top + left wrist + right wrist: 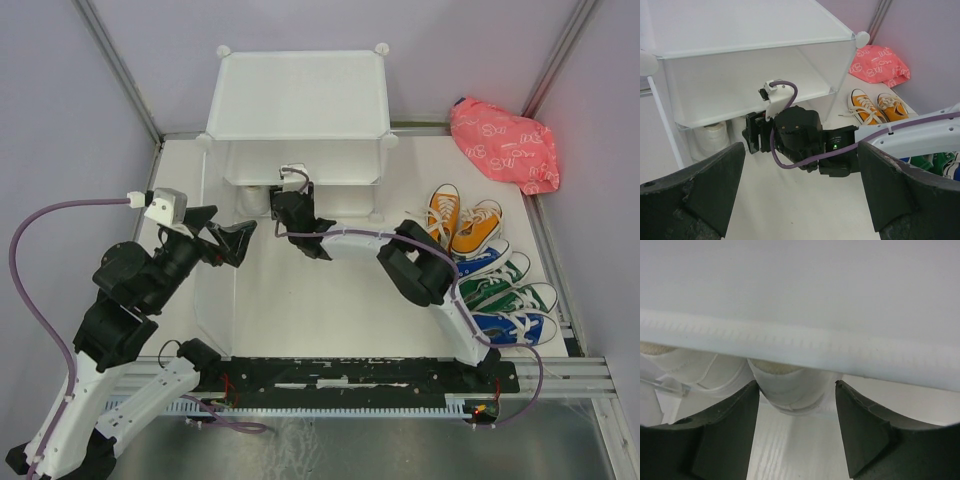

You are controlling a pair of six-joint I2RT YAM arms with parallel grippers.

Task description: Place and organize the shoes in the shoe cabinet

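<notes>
the shoe cabinet point(300, 95) stands at the far side of the table point(310, 315). its front panel point(215, 300) is swung out to the left, so the lower compartment lies open to the arms.

the right gripper point(796, 385) reaches low into that opening, under the edge of the inner shelf point(800, 345). its jaws are apart, with the heel of a white shoe point(780, 377) just beyond the tips and a second white shoe point(695, 372) beside it on the left. it looks like a nudge to set the pair straight, or a let-go after placing it. whether a finger touches the heel i cannot tell.

the left gripper point(228, 238) hovers near the open panel with its jaws wide apart and nothing between them. this is probably to stop the panel swinging back onto the working arm.

the orange pair point(460, 222), green pair point(510, 290) and blue shoes point(512, 326) wait in a row on the right of the table, not yet stored. the pink bag point(505, 148) sits behind them.
</notes>
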